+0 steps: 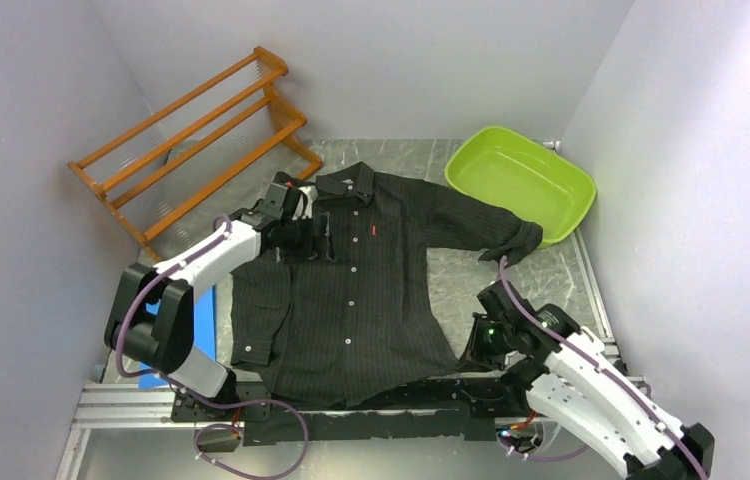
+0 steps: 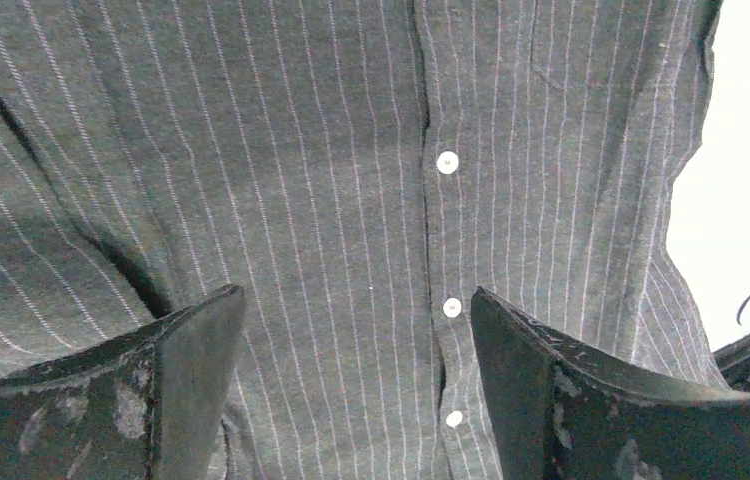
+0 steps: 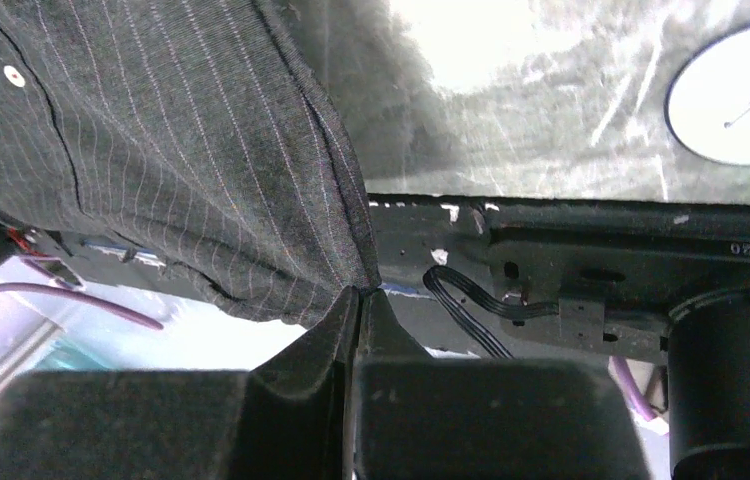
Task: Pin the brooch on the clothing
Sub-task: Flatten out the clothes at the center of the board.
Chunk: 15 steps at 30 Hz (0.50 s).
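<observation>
top view: the shirt (image 1: 371, 300) lies flat, its long axis running from far collar to near hem. the left gripper (image 1: 313, 238) hangs over the shirt's upper chest, so it is the nearer one to any pinning spot. the right gripper (image 1: 478, 345) sits at the shirt's near right hem corner. no brooch shows.

left wrist view adds: fingers spread wide, holding nothing, the button line (image 2: 447, 162) between them.

right wrist view adds: fingers pressed together on the shirt's hem edge.

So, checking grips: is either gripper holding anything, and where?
The right gripper pinches the shirt by its lower edge; the left gripper holds nothing.
</observation>
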Available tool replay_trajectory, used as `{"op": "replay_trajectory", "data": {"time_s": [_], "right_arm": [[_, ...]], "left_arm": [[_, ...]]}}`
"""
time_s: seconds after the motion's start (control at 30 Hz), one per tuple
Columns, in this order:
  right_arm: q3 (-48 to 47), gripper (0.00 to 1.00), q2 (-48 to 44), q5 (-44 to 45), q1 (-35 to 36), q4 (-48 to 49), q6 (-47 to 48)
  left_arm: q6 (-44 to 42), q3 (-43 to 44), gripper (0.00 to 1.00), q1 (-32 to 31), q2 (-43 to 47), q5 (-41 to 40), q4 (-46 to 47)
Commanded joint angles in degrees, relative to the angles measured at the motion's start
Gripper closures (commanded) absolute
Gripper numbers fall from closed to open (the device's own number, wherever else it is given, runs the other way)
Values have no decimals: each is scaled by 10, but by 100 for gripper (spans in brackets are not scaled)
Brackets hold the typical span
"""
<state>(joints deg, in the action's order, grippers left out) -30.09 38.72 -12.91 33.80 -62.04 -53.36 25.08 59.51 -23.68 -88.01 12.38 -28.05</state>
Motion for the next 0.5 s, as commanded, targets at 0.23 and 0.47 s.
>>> {"op": "replay_trajectory", "data": {"time_s": [0.23, 0.47], "right_arm": [[-39, 58, -145, 43, 1, -60, -99], [-58, 28, -3, 5, 2, 159, -5]], "left_arm": [[7, -1, 9, 52, 56, -21, 13], [19, -3, 9, 114, 58, 22, 14]]}}
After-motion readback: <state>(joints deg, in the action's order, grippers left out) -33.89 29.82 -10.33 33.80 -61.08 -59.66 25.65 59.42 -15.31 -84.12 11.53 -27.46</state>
